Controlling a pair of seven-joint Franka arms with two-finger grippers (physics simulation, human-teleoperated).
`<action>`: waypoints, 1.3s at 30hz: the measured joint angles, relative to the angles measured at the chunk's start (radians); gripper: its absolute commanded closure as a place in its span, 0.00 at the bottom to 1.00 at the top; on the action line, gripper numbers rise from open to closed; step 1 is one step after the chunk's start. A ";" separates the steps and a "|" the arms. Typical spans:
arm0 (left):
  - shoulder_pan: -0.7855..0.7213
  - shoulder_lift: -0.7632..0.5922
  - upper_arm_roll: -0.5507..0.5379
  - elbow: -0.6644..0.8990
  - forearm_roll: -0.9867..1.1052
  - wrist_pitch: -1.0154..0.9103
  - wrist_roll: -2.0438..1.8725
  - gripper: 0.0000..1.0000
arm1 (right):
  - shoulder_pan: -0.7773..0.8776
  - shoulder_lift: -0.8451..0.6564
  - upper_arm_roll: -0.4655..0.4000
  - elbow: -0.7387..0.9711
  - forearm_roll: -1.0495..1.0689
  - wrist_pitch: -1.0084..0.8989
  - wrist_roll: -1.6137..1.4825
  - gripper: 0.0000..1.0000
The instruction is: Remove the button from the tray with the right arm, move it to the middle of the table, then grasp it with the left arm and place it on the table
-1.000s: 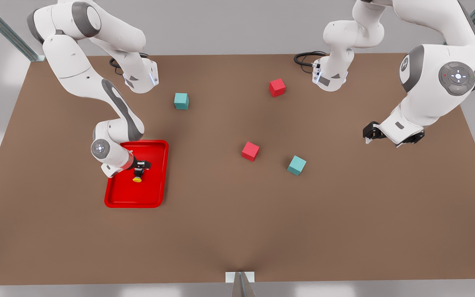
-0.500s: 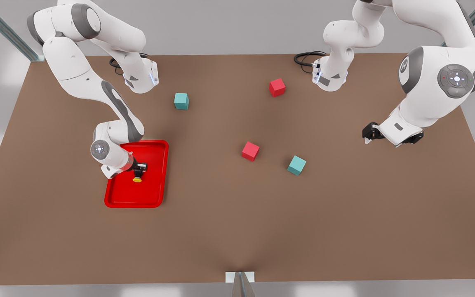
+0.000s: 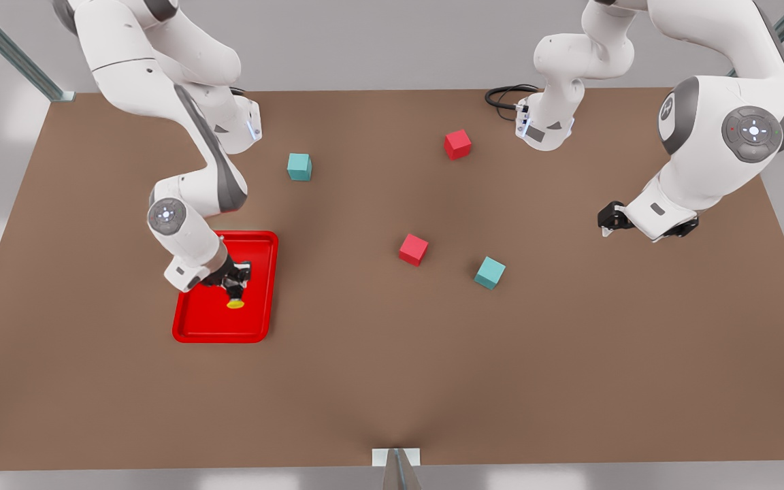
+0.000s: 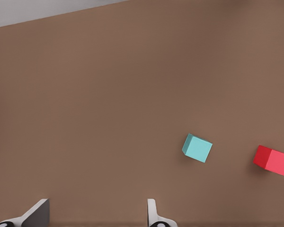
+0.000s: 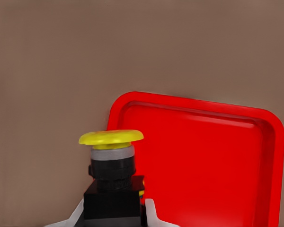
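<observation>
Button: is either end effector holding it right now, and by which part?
Yes. The right end effector grips the button by its dark lower body, yellow cap free, over the tray. The left end effector waits open, empty.

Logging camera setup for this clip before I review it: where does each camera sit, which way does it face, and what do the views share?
Front view: high off the arms, looking down on the table; both arms show, right gripper over the tray, left gripper waiting, open, at the front view's right.
Left wrist view: on the left arm, facing the table, fingertips in frame.
Right wrist view: on the right arm, facing the tray, gripper shut on the button.
Shared: front and left wrist views both show the teal cube.
</observation>
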 measured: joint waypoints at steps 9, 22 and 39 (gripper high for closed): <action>0.000 0.000 0.000 0.000 0.001 -0.005 0.000 0.00 | 0.296 0.101 0.029 0.262 0.012 -0.139 0.021 0.60; -0.014 0.023 0.001 0.002 0.002 -0.010 0.000 0.00 | 0.712 0.538 -0.122 0.859 0.011 -0.320 0.341 0.59; -0.028 0.051 0.001 0.005 0.003 -0.004 -0.003 0.00 | 0.871 0.843 -0.333 1.176 0.006 -0.410 0.702 0.48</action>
